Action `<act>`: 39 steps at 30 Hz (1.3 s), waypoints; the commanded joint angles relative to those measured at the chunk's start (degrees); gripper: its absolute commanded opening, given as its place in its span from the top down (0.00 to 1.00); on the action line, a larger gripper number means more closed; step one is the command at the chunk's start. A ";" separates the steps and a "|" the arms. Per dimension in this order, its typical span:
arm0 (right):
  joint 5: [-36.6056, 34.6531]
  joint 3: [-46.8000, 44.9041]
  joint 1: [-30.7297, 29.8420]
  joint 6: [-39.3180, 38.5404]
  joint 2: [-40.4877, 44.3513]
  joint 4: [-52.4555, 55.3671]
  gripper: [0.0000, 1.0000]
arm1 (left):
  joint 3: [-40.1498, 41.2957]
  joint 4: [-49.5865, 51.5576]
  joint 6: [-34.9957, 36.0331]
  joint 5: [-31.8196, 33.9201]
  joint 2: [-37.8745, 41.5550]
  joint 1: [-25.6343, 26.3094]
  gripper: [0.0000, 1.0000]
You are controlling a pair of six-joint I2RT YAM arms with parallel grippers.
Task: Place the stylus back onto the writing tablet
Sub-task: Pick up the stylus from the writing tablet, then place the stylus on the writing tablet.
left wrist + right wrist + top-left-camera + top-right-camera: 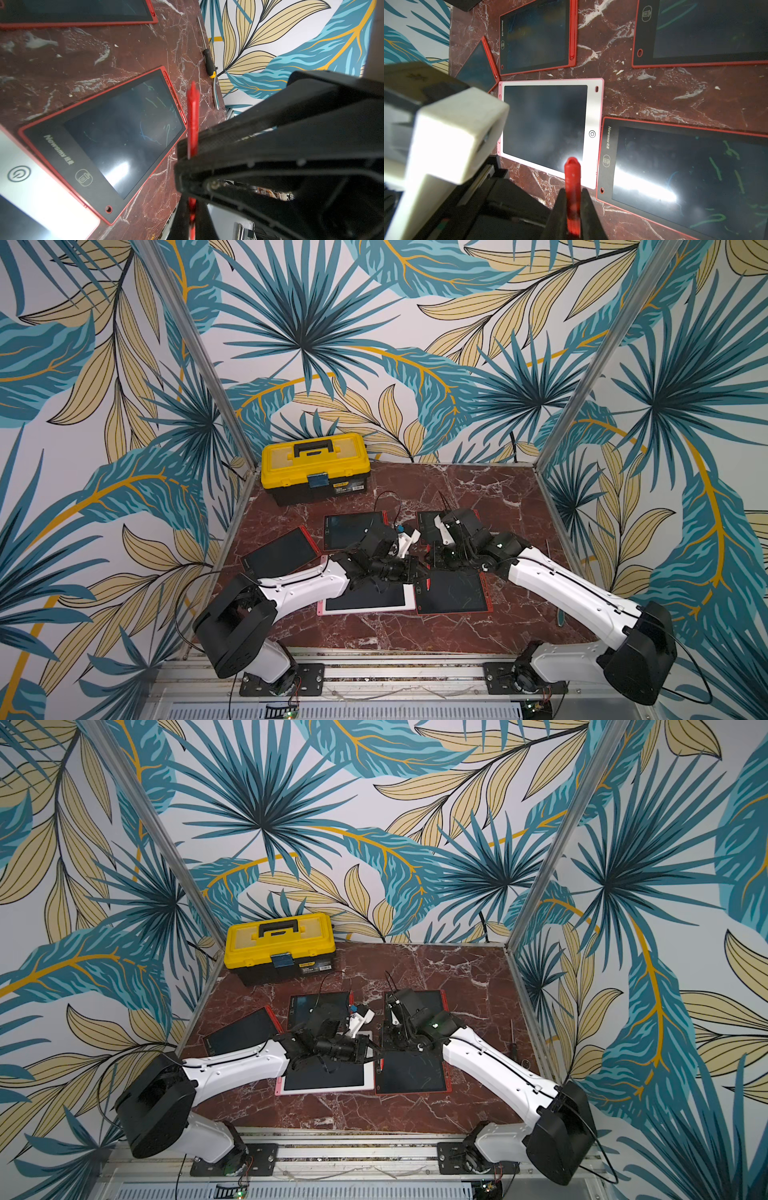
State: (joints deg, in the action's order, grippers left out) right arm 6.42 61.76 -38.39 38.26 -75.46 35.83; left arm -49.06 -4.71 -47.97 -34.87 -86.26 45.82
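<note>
The right tool (573,196) is clamped on the red stylus (572,172), with 2 black fingers pressed against its sides. The left tool (192,207) is also closed on the same stylus. The stylus is held off the marble counter (654,93), near where the white-framed writing tablet (593,99) meets a red-framed writing tablet (607,145). 5 tablets lie on the counter, and a yellow toolbox (316,466) stands at its back.

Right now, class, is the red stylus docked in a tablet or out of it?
Out: the left hand and right hand both grip the red stylus, so it is undocked.
</note>
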 commanded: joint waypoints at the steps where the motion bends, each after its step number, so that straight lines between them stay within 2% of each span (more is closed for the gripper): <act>1: -0.92 -1.31 -0.34 -0.58 -0.48 -0.24 0.90 | -1.83 -0.39 0.77 0.13 0.14 0.24 1.00; 4: -1.54 -1.58 -0.28 -0.98 -0.40 -0.04 0.92 | -1.74 -0.39 0.77 0.23 0.55 0.24 0.99; 6: -1.69 -1.80 -0.32 -1.20 -0.23 -0.16 0.93 | -1.74 -0.39 0.60 0.31 0.65 0.26 0.89; 8: -2.72 -1.61 -0.24 -1.64 -0.12 0.79 0.93 | -1.58 -0.39 0.42 0.34 0.70 0.24 0.71; 10: -4.22 -1.25 -0.03 -2.75 -0.12 2.46 0.93 | -1.33 0.16 0.46 0.48 0.99 0.23 0.63; 12: -4.92 -1.27 0.59 -4.33 0.09 4.00 0.93 | -1.11 2.46 1.61 1.51 1.93 0.23 0.61; 19: -4.83 -3.57 6.42 -11.66 1.15 10.04 0.94 | -1.83 16.79 10.62 7.99 7.21 0.06 0.58; 22: -5.29 -5.25 9.87 -14.09 0.96 12.53 0.94 | -1.74 19.74 13.17 8.92 8.77 0.05 0.58; 27: -8.64 -6.38 14.19 -17.05 -1.38 16.96 0.93 | -1.24 20.04 13.86 9.08 9.27 0.06 0.57; 32: -13.06 -6.06 16.00 -19.01 -4.92 20.11 0.93 | -0.69 20.09 13.62 9.21 9.44 0.11 0.57; 39: -14.62 -5.86 18.47 -19.00 -10.12 19.04 0.93 | -0.21 20.09 12.68 9.59 9.80 0.23 0.57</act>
State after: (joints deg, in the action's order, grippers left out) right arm -5.91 56.64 -20.93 20.23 -84.51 53.32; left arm -49.08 15.05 -35.51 -25.91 -77.78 45.82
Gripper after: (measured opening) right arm 0.112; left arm 0.429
